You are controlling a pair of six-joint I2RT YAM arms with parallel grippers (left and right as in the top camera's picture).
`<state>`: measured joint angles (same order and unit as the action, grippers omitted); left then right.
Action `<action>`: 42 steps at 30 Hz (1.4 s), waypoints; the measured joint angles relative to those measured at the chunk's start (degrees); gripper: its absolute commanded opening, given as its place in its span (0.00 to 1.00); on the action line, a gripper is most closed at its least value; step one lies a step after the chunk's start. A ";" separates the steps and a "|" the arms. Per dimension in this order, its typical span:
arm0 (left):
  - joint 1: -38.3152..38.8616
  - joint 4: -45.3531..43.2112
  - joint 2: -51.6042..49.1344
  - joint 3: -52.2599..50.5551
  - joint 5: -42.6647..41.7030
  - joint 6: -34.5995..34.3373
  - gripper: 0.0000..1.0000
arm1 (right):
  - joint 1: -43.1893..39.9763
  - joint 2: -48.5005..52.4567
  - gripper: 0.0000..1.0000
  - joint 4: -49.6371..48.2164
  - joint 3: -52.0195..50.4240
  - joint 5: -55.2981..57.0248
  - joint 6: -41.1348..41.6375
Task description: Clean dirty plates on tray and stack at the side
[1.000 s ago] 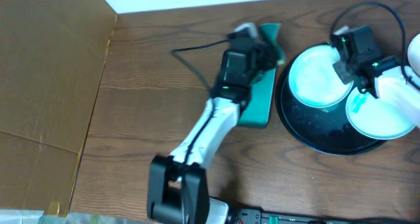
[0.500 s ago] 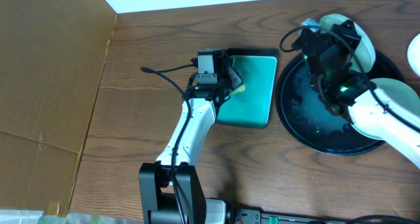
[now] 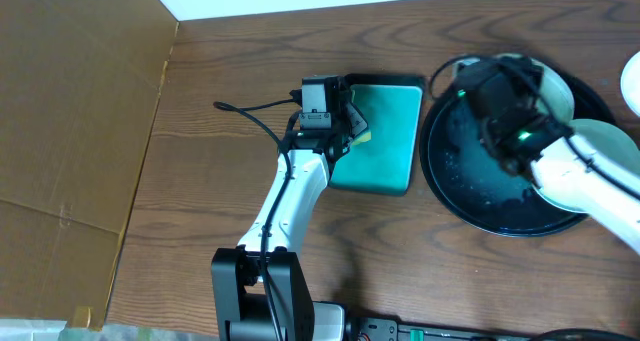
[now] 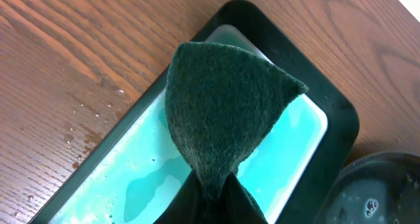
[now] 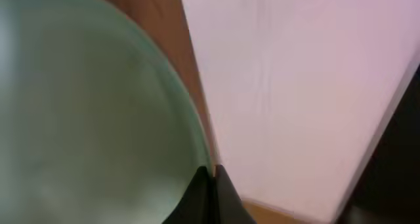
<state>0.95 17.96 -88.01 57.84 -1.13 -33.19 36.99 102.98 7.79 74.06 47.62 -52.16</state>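
The left gripper (image 4: 210,196) is closed tight on a dark green sponge (image 4: 223,112), pinching its lower corner so that the pad fans out ahead of the fingertips. Directly beyond and below those fingers lies the rectangular teal dish (image 4: 151,178), with wet patches on its floor and a few drops on the wooden table (image 4: 72,86) just to one side. Seen from above, this gripper hangs over the dish's left edge.

The right gripper (image 5: 211,183) has its fingers pressed together on the rim of a mint plate (image 5: 85,112). The plate spreads away to the left of the fingertips, and a pale wall fills the space to their right. From overhead, that plate (image 3: 553,79) sits at the far side of the black tray (image 3: 470,186), mostly hidden under the arm. I cannot tell whether it is lifted clear of the tray. A second mint plate (image 3: 605,141) rests on the tray, on the arm's other side.
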 measured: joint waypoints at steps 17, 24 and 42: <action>0.00 0.28 0.00 0.00 0.02 0.02 0.07 | -33.77 -1.77 0.01 9.77 0.35 -43.34 46.64; 0.02 0.31 0.00 0.00 0.02 0.00 0.07 | -58.66 -1.77 0.01 10.08 0.35 -62.90 56.85; 0.00 0.31 0.00 0.00 0.02 0.00 0.07 | -61.51 -0.31 0.23 -9.49 -14.25 -61.29 62.45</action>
<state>0.95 18.26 -88.01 57.84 -1.10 -33.19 -24.51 102.67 -1.69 59.81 -13.67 10.28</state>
